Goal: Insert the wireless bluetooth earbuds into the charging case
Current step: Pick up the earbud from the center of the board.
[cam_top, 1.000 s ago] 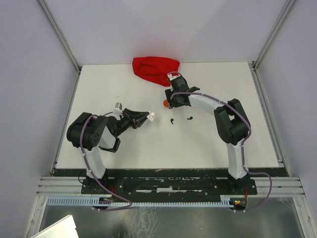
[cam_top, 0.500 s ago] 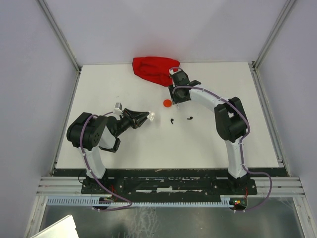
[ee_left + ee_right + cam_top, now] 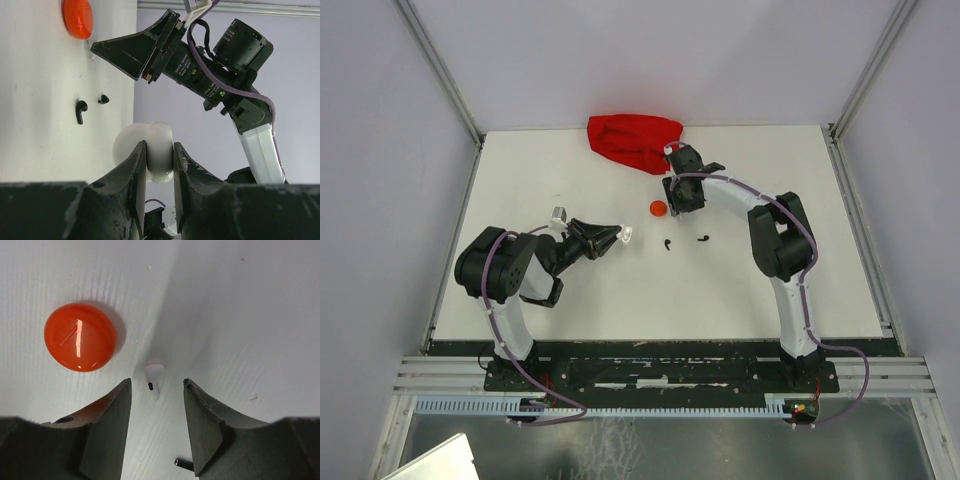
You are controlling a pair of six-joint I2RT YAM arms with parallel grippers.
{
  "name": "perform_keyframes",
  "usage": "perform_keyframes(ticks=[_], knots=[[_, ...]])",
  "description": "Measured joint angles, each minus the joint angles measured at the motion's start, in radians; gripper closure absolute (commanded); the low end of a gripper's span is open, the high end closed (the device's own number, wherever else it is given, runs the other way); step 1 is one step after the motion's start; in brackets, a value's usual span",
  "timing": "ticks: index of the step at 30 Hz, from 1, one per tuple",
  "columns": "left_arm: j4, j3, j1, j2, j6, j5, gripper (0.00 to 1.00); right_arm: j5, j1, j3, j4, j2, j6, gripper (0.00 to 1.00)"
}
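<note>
My left gripper is shut on a round white charging case, held well above the table; in the top view the case shows at the fingertips of that gripper. My right gripper stands open, pointing down at the table, with a small white earbud lying between its fingertips, untouched. In the top view this gripper is just right of an orange-red round case. Two black earbuds lie on the table nearer me.
A red cloth bag lies at the far edge of the white table, just behind the right gripper. The orange-red case sits close to the right gripper's left finger. A black earbud stem shows under its right finger.
The right gripper has shifted off the orange-red case toward the far right, so the case now shows whole, and its jaws have narrowed a little. The left arm has not moved.
</note>
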Motion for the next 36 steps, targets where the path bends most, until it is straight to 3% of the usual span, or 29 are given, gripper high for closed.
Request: perform_keyframes(ticks=[11,36], knots=[[0.0,0.0,0.0,0.0,0.0,0.0,0.97,-0.018,0.0,0.047,-0.006,0.045,0.0,0.49],[0.0,0.0,0.0,0.0,0.0,0.0,0.97,-0.029,-0.012,0.066,-0.01,0.06,0.001,0.71]])
